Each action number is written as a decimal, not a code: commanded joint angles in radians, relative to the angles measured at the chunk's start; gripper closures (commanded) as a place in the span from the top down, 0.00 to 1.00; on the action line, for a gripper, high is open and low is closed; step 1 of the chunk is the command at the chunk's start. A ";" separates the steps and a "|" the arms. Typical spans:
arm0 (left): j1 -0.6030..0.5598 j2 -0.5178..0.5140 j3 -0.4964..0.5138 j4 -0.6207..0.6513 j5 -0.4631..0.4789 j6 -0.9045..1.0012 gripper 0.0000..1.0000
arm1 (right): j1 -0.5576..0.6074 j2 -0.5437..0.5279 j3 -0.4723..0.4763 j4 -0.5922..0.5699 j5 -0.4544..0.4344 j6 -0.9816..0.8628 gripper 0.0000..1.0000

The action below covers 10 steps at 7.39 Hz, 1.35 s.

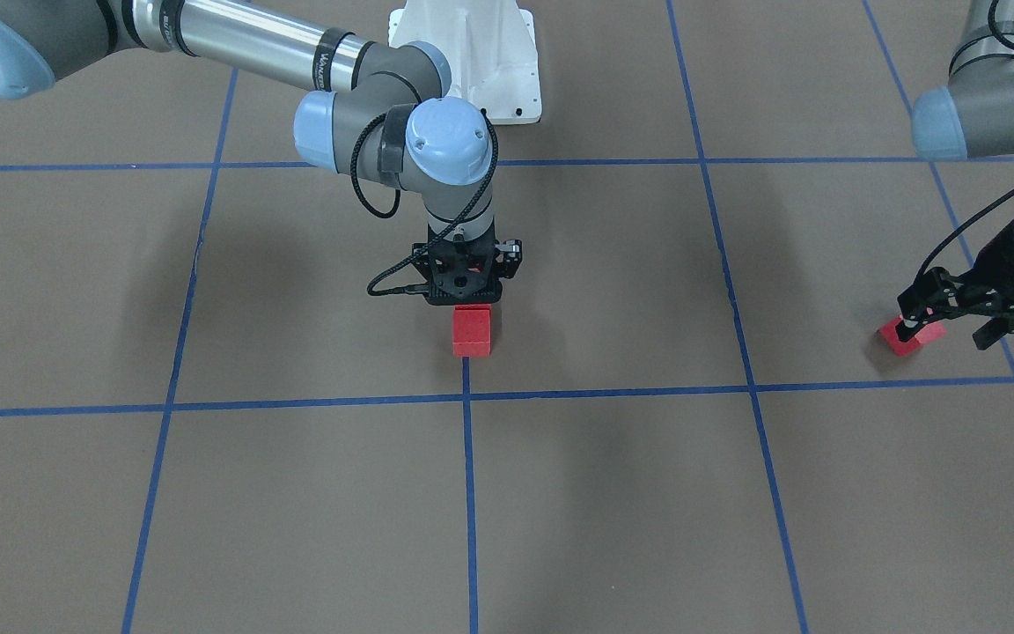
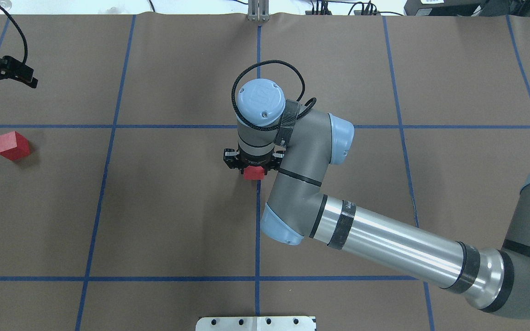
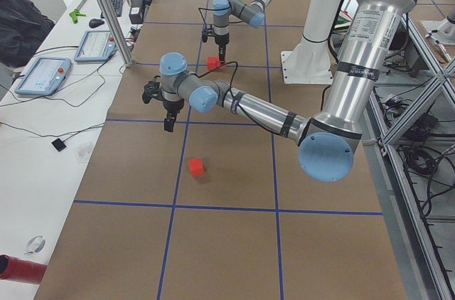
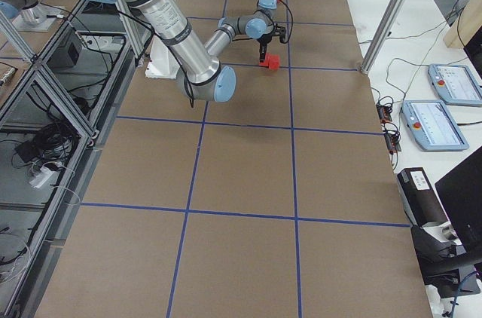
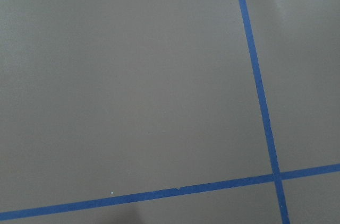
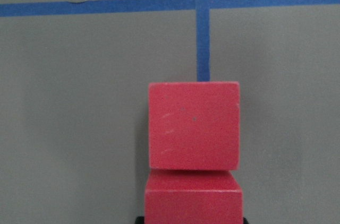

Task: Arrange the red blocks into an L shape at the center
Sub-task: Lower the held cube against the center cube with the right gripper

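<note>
Contact on your right side: the right fingers (image 4: 261, 54) are closed on the rear red cube (image 6: 194, 203), black tips hugging both its sides in the wrist view. Just ahead you see the front red cube (image 6: 194, 126), in line with it and seemingly touching, both on a blue tape line (image 6: 202, 49) just short of the centre crossing (image 6: 202, 1). Your left fingers (image 1: 916, 304) hang spread apart, holding nothing, raised over the brown tabletop (image 2: 177, 207). Near them the third red cube (image 2: 13, 145) lies askew to the grid, well apart from the other pair.
</note>
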 commanded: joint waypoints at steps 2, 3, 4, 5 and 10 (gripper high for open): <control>0.000 -0.001 0.002 0.000 0.001 -0.004 1.00 | 0.000 0.002 0.000 0.000 -0.018 0.001 0.00; 0.000 -0.001 0.002 0.000 0.001 -0.005 1.00 | 0.000 -0.001 0.000 0.000 -0.018 0.001 0.00; 0.000 -0.001 0.002 0.000 0.001 -0.005 1.00 | 0.000 -0.001 0.000 0.000 -0.018 0.001 0.15; 0.000 -0.001 0.002 0.000 0.001 -0.005 1.00 | 0.000 -0.001 0.000 0.000 -0.021 0.001 0.30; 0.000 -0.001 0.003 0.002 0.001 -0.005 1.00 | 0.000 -0.001 0.000 0.000 -0.050 0.001 0.96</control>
